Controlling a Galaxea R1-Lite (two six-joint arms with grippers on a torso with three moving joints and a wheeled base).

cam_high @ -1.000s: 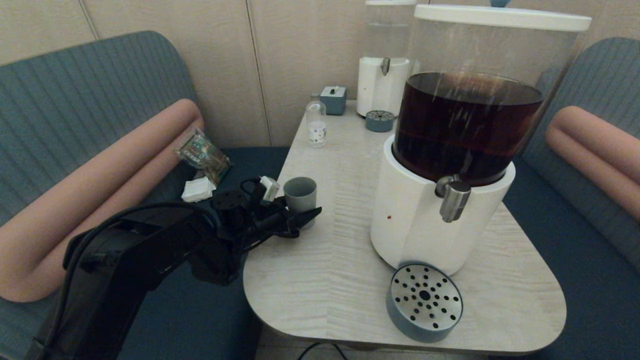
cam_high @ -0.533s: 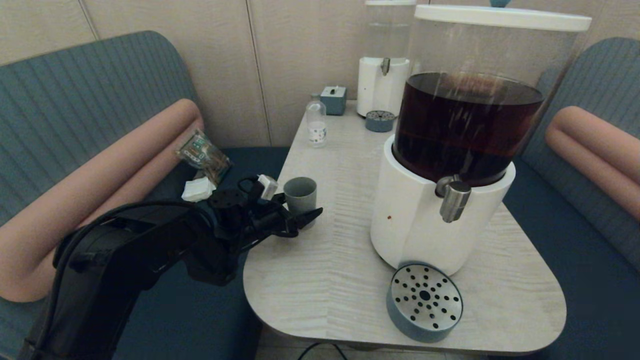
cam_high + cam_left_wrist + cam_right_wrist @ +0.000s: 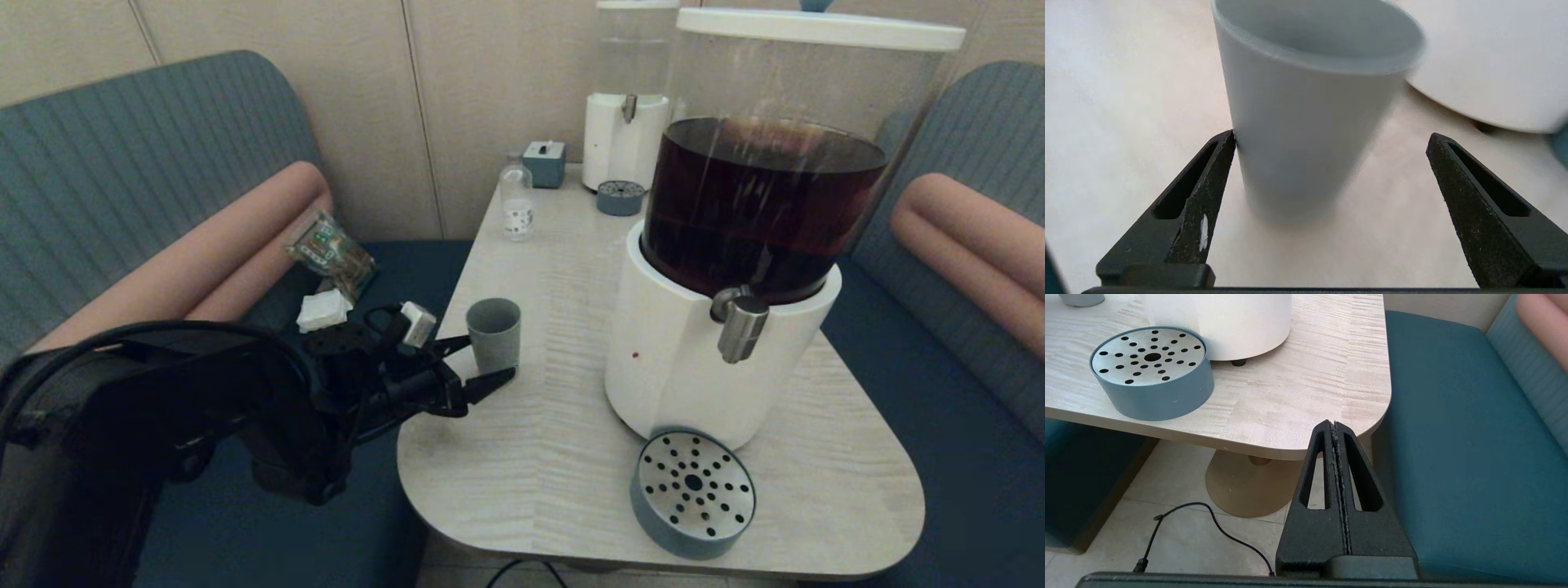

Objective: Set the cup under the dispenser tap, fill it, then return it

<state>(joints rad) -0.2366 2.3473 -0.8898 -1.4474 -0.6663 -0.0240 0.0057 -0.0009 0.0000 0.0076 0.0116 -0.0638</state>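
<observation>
Where fingers spread wide: left end effector (image 3: pixel 1331 136) around upright cup (image 3: pixel 1310 102).

I count two dispensers (image 3: pixel 739 245) (image 3: pixel 627 106), two round drip trays (image 3: pixel 692 494) (image 3: pixel 620 198), one cup (image 3: pixel 493 333), one small bottle (image 3: pixel 516 202), one small blue box (image 3: pixel 544 163), and two end effectors (image 3: pixel 1331 141) (image 3: pixel 1336 424).
</observation>
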